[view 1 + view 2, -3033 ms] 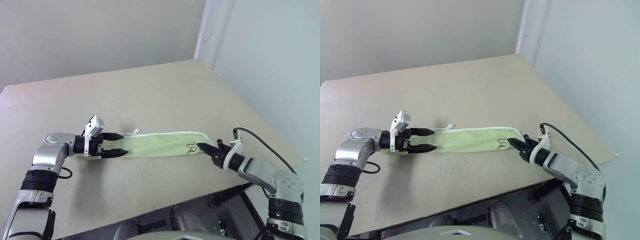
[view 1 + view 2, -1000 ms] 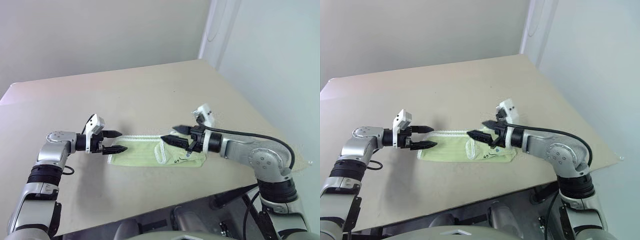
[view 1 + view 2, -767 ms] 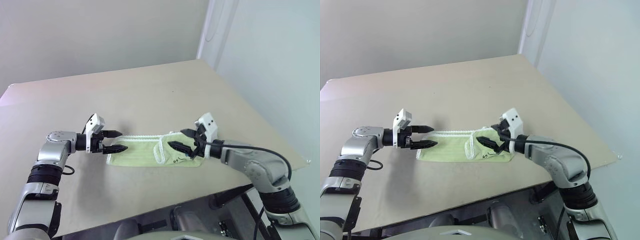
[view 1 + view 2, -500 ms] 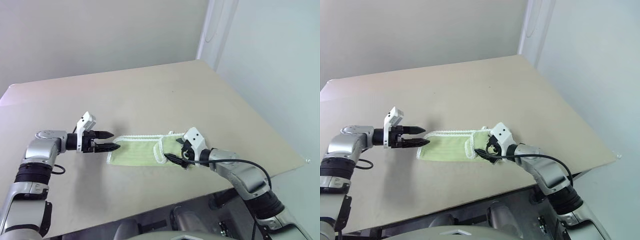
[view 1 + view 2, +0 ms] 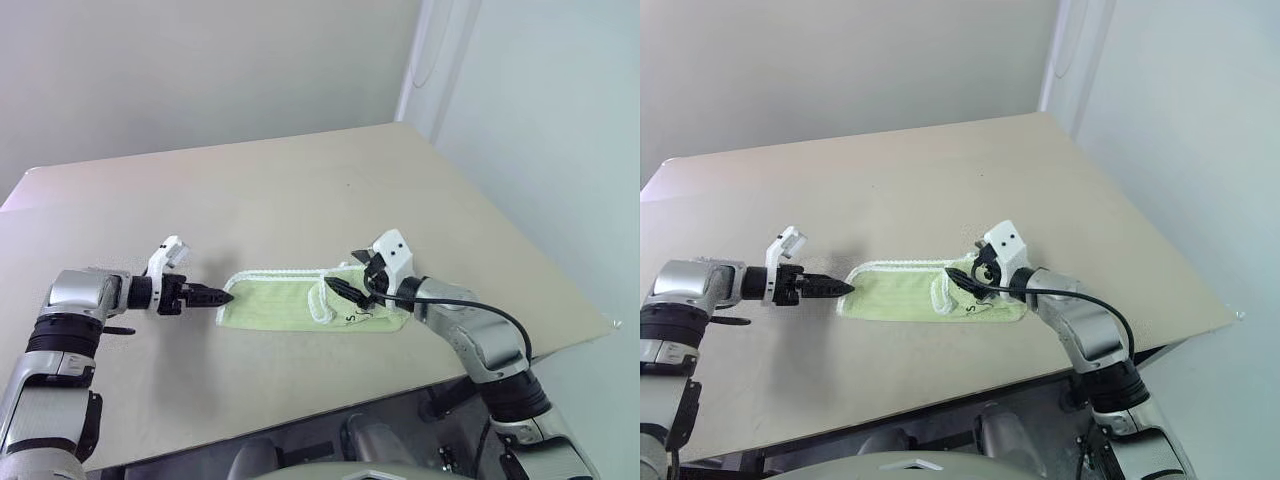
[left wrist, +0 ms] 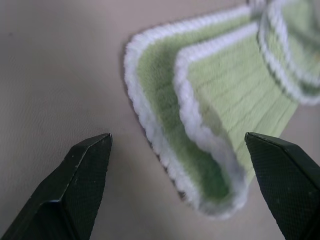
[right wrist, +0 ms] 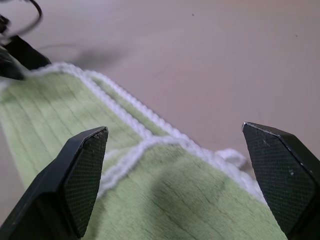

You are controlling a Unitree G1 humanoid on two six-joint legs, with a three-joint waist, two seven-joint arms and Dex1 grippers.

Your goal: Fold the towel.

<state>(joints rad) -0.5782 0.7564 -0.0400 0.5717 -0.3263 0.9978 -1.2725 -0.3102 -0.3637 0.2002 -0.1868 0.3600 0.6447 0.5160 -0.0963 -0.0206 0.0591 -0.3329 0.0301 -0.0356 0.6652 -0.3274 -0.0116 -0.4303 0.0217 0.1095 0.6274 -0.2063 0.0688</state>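
On table (image 5: 300,200), folded towel (image 5: 290,305); left fingers (image 6: 85,185) and right fingers (image 7: 82,175) spread wide, holding nothing

Light-green towel (image 5: 300,303) folded, flat on table (image 5: 300,190).

A broad beige table with a smooth matte top (image 5: 300,190) and rounded corners stands against a plain pale grey wall (image 5: 200,70). A white vertical trim strip (image 5: 415,55) marks the corner, where a lighter bluish-white wall (image 5: 540,130) begins. Soft, even light falls throughout.
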